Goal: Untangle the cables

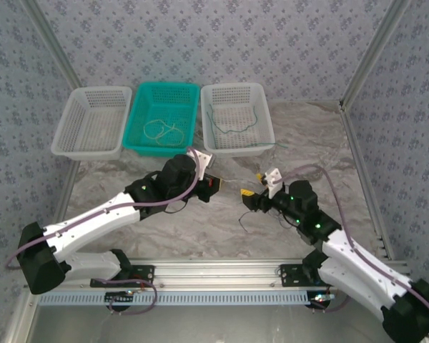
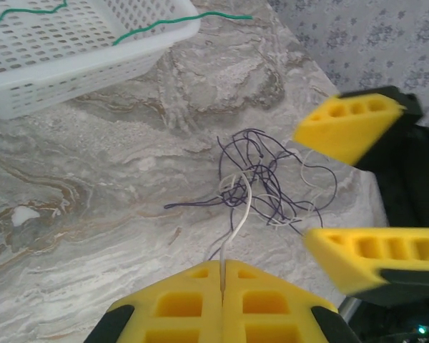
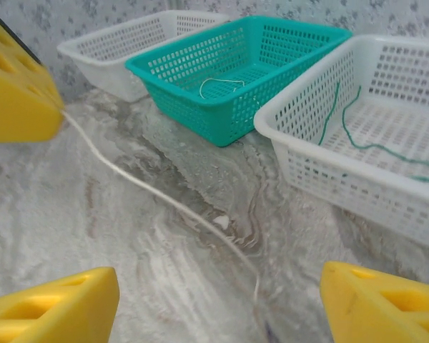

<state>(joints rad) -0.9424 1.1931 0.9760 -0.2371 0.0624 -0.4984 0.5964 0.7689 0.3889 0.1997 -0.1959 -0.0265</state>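
A tangle of dark purple and pale cables (image 2: 264, 182) lies on the marbled table, seen faintly from above as a thin loop (image 1: 246, 216). My left gripper (image 2: 222, 270) (image 1: 214, 184) is shut on one pale cable (image 2: 237, 214), which runs from its fingertips into the tangle. In the right wrist view that pale cable (image 3: 164, 197) runs in a slack curve from the left gripper's fingers (image 3: 18, 93) down to the table between my right gripper's fingers. My right gripper (image 3: 218, 314) (image 1: 251, 184) (image 2: 304, 187) stands open over the tangle, holding nothing. A green cable (image 3: 357, 139) (image 1: 232, 128) lies in the right white basket, and a pale yellow cable (image 1: 161, 130) (image 3: 220, 84) in the teal basket.
Three baskets stand in a row at the back: a white basket (image 1: 70, 132) on the left, the teal basket (image 1: 139, 118) in the middle, the right white basket (image 1: 266, 118) (image 2: 50, 89) (image 3: 300, 161). The green cable's end hangs over that basket's rim (image 2: 222, 16). Metal frame posts flank the table.
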